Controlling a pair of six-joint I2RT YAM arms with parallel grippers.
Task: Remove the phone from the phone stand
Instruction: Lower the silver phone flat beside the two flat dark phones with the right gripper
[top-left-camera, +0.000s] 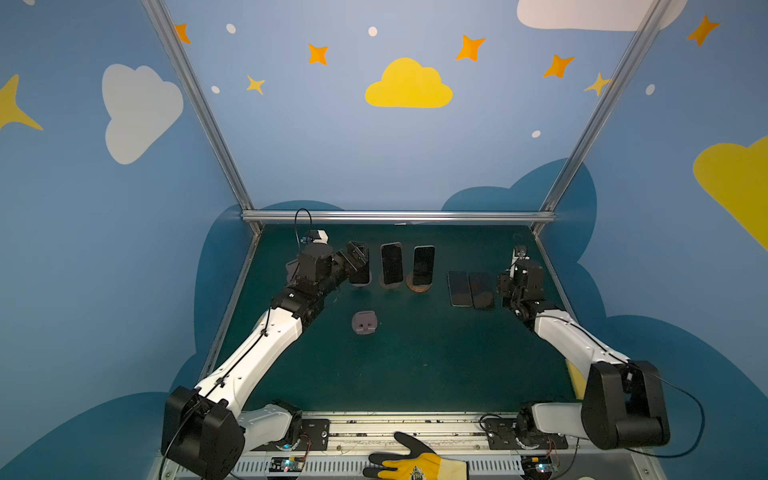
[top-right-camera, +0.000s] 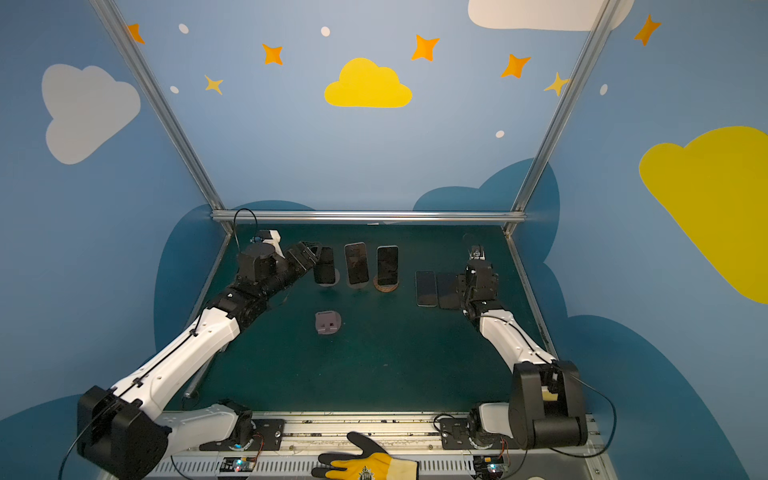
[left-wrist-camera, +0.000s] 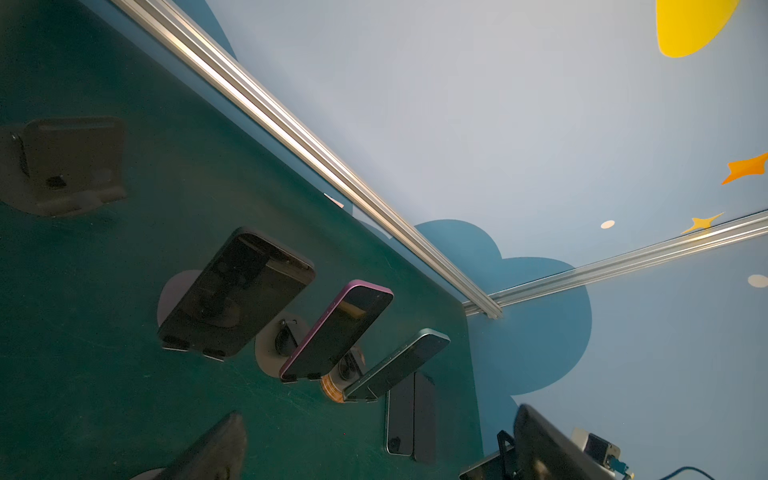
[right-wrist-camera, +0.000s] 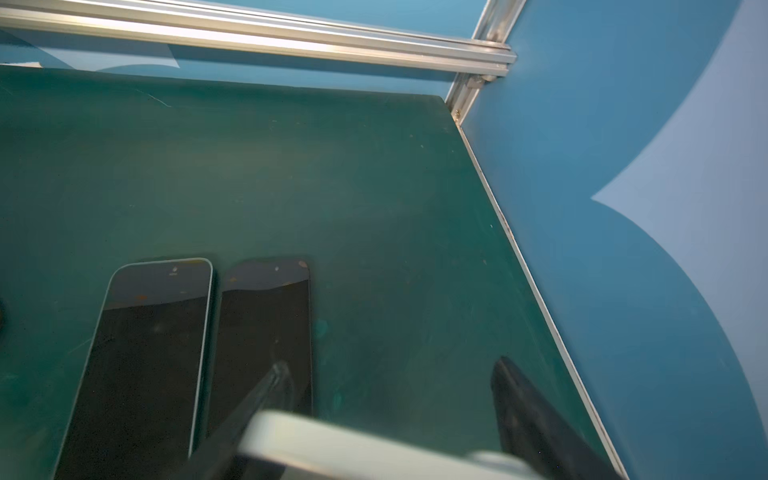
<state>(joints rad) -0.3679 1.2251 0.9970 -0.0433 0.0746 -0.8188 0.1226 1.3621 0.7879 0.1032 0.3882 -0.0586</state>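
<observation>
- Your left gripper (top-right-camera: 312, 254) is hovering just left of the left phone (left-wrist-camera: 237, 295). Its claw is standing spread wide, pinching nothing.
- Your target, the left phone, is sitting in the left stand (left-wrist-camera: 176, 291). It's black, tilted back, with its bottom edge resting on the stand's front lips.
- You're also seeing an empty stand (top-left-camera: 365, 323) sitting alone, nearer the arm bases and well apart from the row.
- The middle phone (top-left-camera: 391, 264), purple-edged, is leaning in the middle stand (left-wrist-camera: 268, 345), just beside the left one.
- The right phone (top-left-camera: 424, 265), green-edged, is leaning in the wooden stand (top-left-camera: 417, 287), which has a round base.
- Right of the row, two phones are lying flat on the table (right-wrist-camera: 374, 187), screens up and out of any stand. The pale-rimmed flat phone (right-wrist-camera: 141, 353) and the dark flat phone (right-wrist-camera: 266, 324) are lying side by side, almost touching.
- Your right gripper (right-wrist-camera: 390, 363) is hanging low over the table beside the dark flat phone, with its claw spread and a pale-edged phone between the fingers. In the right wrist view one finger is overlapping the dark flat phone's near end; you can't tell if it's touching.
</observation>
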